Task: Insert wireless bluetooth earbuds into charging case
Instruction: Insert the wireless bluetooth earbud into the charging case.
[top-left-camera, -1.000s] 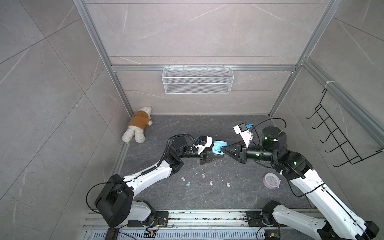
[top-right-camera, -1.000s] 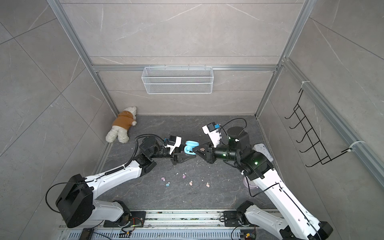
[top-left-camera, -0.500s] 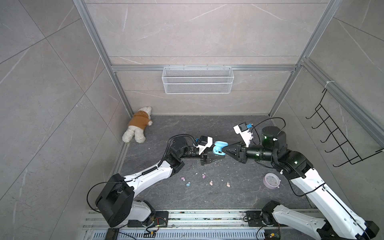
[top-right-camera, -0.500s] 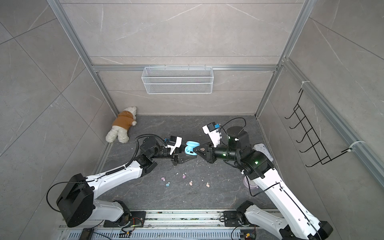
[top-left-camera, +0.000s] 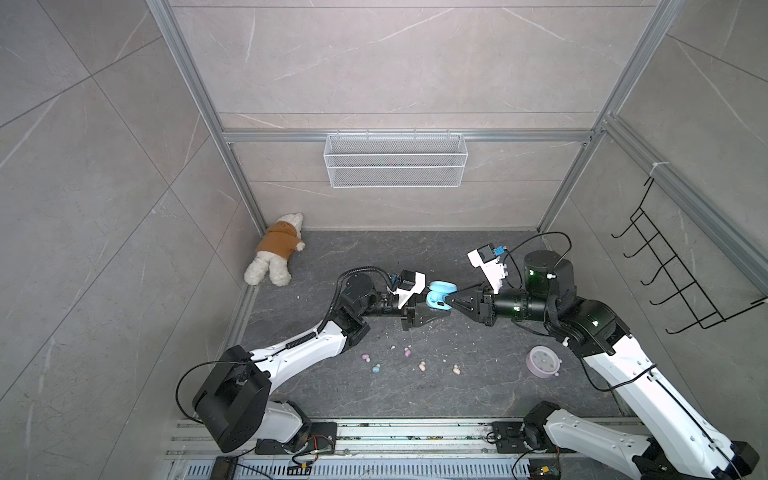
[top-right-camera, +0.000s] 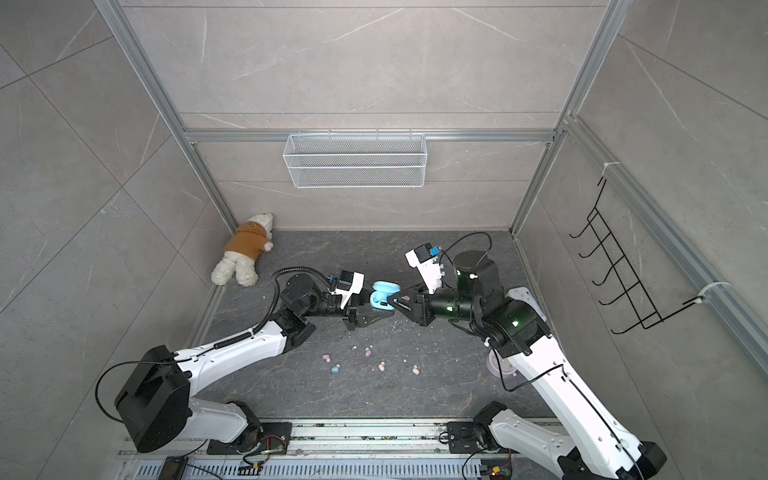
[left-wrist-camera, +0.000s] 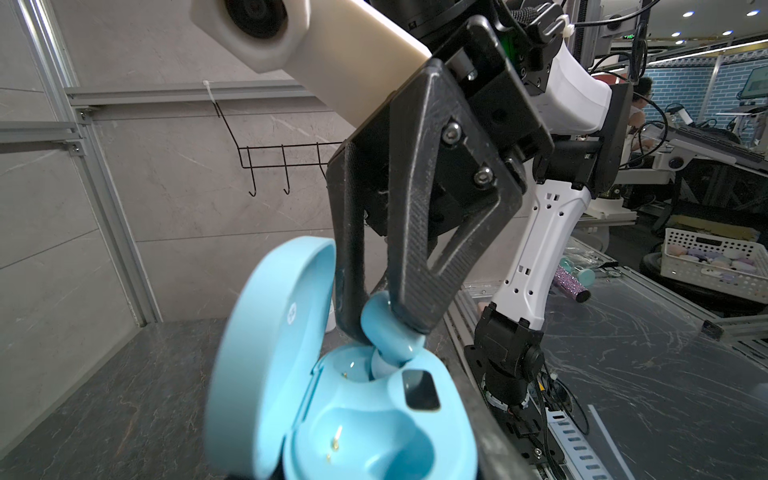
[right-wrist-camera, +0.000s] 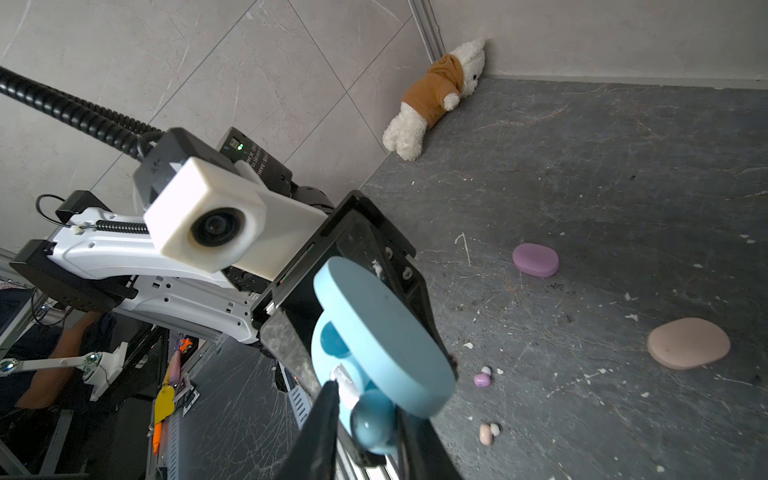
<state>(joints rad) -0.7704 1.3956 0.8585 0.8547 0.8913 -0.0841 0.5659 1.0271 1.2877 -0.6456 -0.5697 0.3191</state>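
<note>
Earbud (left-wrist-camera: 384, 332), light blue, sits loose between the right gripper (left-wrist-camera: 386, 330) fingers, its white tip in a socket of the open charging case (left-wrist-camera: 353, 419). At the case's nine o'clock the left gripper (top-left-camera: 434, 311) clamps it, and the right gripper stands at three. Spare earbuds (top-left-camera: 422, 366) lie on the floor toward six.

The light blue charging case (left-wrist-camera: 266, 374) is cut off by the edge of the left wrist view. In both top views the light blue earbud (left-wrist-camera: 388, 332) is too small to be made out. In a top view the lilac case (top-right-camera: 494, 365) is largely covered by the right arm (top-right-camera: 540, 374).
</note>
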